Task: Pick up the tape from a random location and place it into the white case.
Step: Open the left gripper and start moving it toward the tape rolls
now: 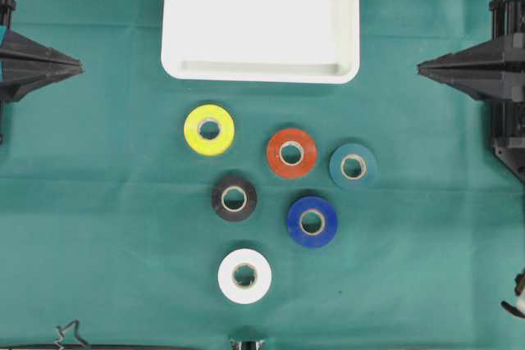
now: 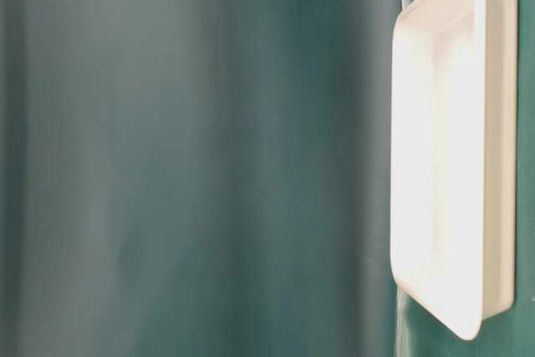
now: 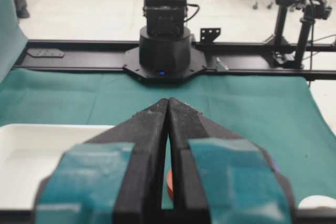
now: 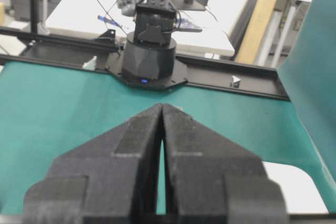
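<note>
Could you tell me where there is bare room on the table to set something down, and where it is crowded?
The white case holds nothing. Bare green cloth runs between the left gripper and the yellow tape; another patch lies right of the teal tape. It is crowded centrally around the red tape.

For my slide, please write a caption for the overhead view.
Six tape rolls lie on green cloth below the empty white case; both arms parked at the edges.

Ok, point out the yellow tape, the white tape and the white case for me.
yellow tape (image 1: 209, 129): overhead view, on the roll's yellow top face.
white tape (image 1: 244, 275): overhead view, on the roll's white top face.
white case (image 1: 261, 71): overhead view, on its near rim.
</note>
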`<control>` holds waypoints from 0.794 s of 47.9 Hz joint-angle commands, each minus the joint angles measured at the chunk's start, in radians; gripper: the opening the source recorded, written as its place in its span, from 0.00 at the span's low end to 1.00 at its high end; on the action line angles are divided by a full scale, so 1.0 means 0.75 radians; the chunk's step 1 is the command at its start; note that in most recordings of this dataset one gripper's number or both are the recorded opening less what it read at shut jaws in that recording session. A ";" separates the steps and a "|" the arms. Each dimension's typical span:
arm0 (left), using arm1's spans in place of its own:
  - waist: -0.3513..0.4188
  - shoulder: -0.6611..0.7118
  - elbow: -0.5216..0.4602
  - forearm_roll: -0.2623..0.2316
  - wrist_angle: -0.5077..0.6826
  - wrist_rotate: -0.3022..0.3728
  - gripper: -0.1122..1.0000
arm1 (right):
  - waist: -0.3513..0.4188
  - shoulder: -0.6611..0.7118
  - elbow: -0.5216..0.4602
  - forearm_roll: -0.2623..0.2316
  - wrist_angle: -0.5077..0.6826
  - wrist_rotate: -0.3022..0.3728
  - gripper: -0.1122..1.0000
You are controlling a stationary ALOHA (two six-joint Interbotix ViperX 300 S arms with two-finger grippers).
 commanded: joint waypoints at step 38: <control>0.002 0.051 -0.070 -0.002 0.125 0.002 0.62 | -0.004 0.031 -0.090 0.006 0.186 0.035 0.13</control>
